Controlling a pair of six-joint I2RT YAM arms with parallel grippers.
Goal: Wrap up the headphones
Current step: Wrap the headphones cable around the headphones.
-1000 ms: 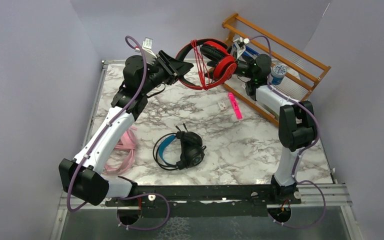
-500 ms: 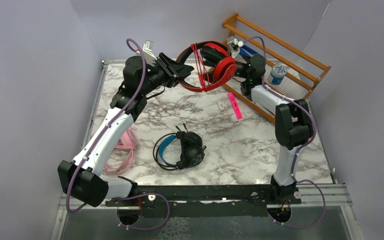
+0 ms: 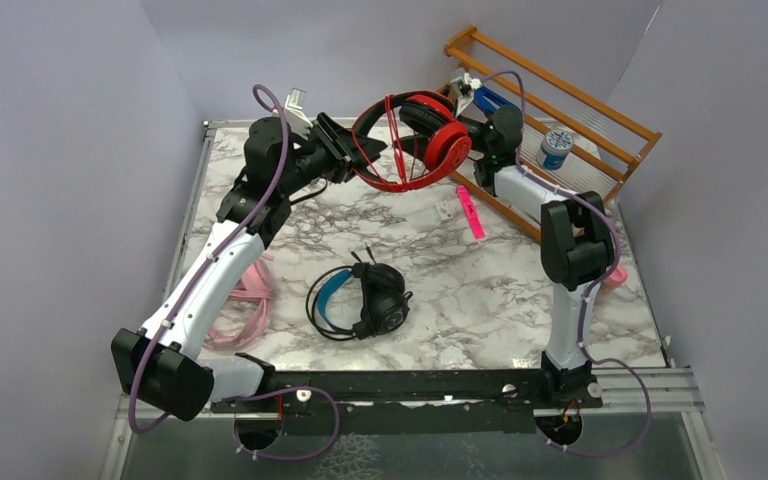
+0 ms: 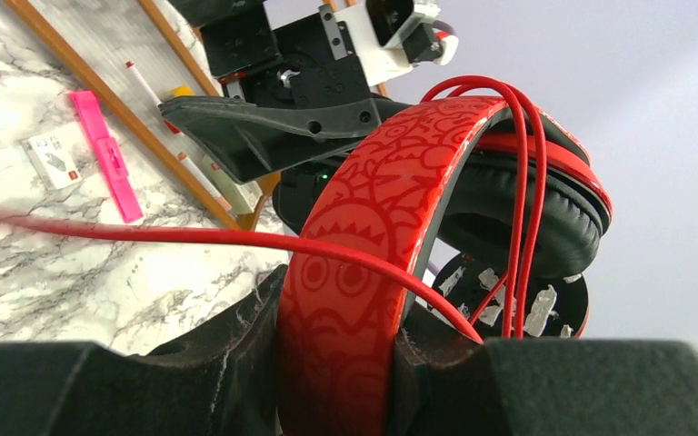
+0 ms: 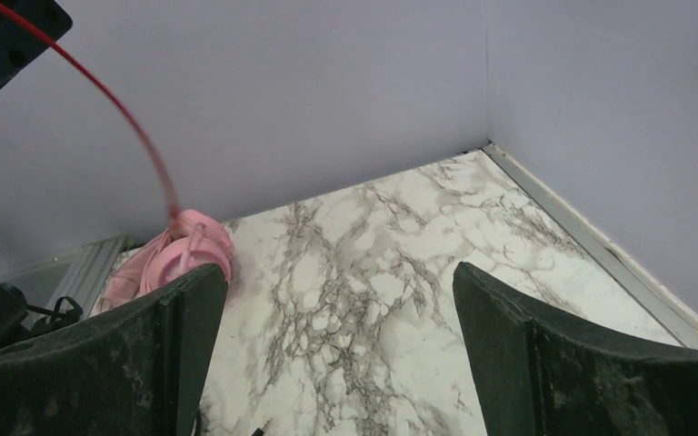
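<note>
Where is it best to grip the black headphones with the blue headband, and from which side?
Probably the blue headband, from straight above. The black headphones lie flat on the marble table, so the band is a thin arc that jaws can straddle; the ear cups look too wide. The cable curls close beside it and might get pinched.

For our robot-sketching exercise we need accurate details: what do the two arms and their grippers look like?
Both the left arm and the right arm have white link shells between bulky black joint housings. A thin lilac cable loops loosely along each. The left gripper and the right gripper are matte black, each with two broad, wedge-shaped fingers showing pale scuffs.
</note>
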